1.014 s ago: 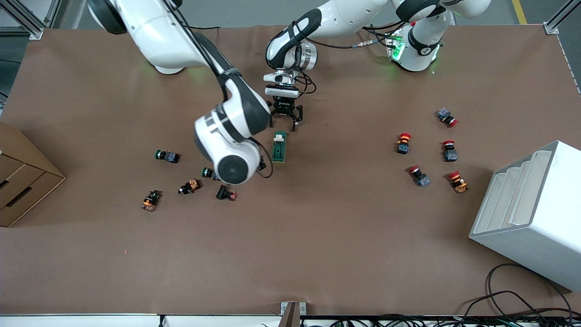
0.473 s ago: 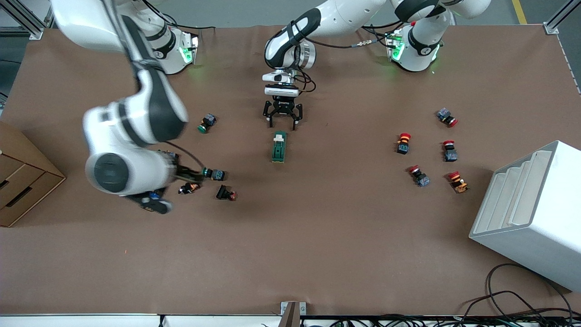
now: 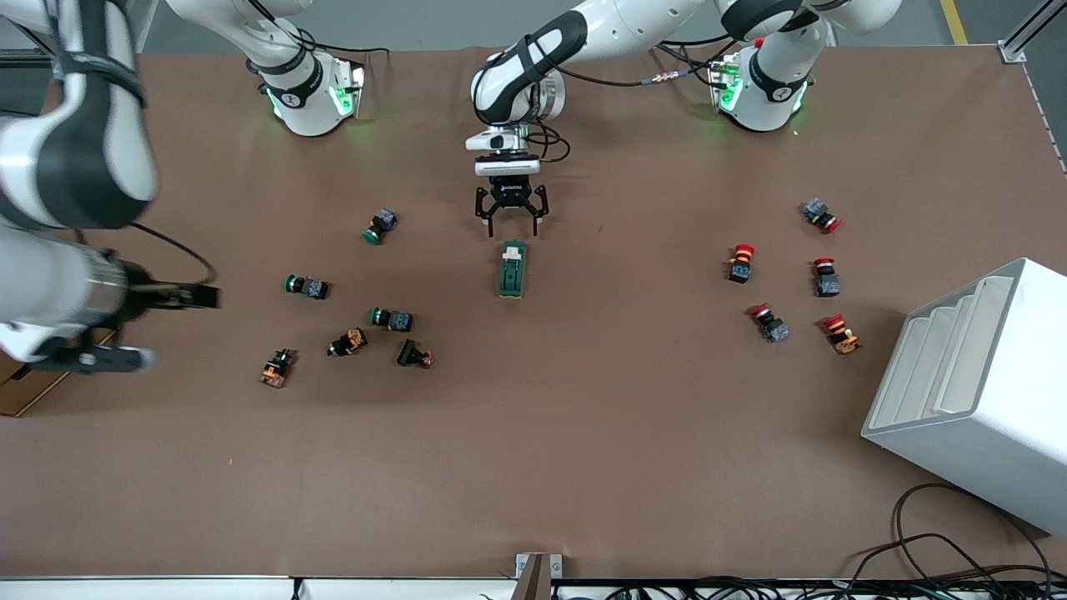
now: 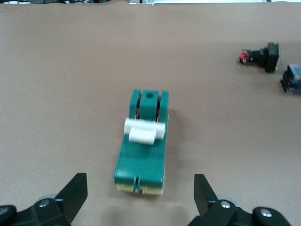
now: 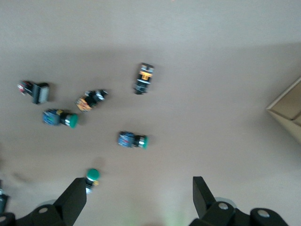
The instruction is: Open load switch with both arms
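Left gripper [image 3: 510,223], jaws spread and empty, at 12 o'clock of load switch [image 3: 512,269]; right gripper [image 5: 136,200] likewise spread, empty, over the surface [image 3: 583,433].

A robotics lab or test bench: two white Franka arms [image 3: 583,33] with green-lit bases [image 3: 313,96] are bolted onto a table covered in brown sheeting [image 3: 583,433], framed by aluminium profile posts [image 3: 1029,29]. Loose cables [image 3: 942,550] trail off the table's edge nearest the front camera, industrial push buttons [image 3: 392,318] lie scattered, and a white slotted rack [image 3: 975,392] and a cardboard box [image 3: 25,392] sit at the ends
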Available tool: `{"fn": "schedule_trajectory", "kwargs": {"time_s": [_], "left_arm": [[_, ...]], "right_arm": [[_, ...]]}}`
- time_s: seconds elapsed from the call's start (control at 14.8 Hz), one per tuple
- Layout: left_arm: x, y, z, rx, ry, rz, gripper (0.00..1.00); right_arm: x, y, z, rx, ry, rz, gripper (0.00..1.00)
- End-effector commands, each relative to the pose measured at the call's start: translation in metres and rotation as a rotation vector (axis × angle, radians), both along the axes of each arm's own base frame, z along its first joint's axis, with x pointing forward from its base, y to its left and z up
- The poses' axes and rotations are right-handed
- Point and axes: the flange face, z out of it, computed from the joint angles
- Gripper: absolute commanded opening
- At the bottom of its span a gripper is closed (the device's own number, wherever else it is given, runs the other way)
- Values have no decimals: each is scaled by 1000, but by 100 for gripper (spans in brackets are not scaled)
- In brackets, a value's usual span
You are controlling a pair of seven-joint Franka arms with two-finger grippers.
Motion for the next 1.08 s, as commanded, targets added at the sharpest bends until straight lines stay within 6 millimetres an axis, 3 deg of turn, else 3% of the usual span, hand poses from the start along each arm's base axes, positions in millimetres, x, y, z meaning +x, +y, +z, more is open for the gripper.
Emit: {"fn": "schedule_trajectory", "kwargs": {"time_s": [0.0, 0.14, 0.27, 0.47, 0.61, 0.74, 0.81, 1.01], "left_arm": [[16, -9, 59, 17, 11, 39, 100], [37, -20, 110, 13, 63, 91, 100], [74, -26, 169, 38, 175, 176, 100], [127, -12, 241, 262, 316, 229, 100], [176, 12, 285, 235, 359, 270, 100], [215, 43, 321, 226, 399, 266, 100], [239, 66, 339, 222, 422, 273, 100], [310, 154, 372, 141, 557, 341, 100]], "right_arm": [[-26, -33, 33, -3, -3, 20, 100], [-29, -42, 47, -11, -9, 18, 100], [-33, -41, 75, -30, -26, 18, 100], [-35, -34, 85, -18, -30, 24, 100], [-43, -23, 86, 10, 16, 26, 100], [-52, -29, 97, 87, 1, 6, 100], [-54, -40, 99, 100, -3, -14, 100], [-57, -30, 100, 99, 6, 9, 100]]}}
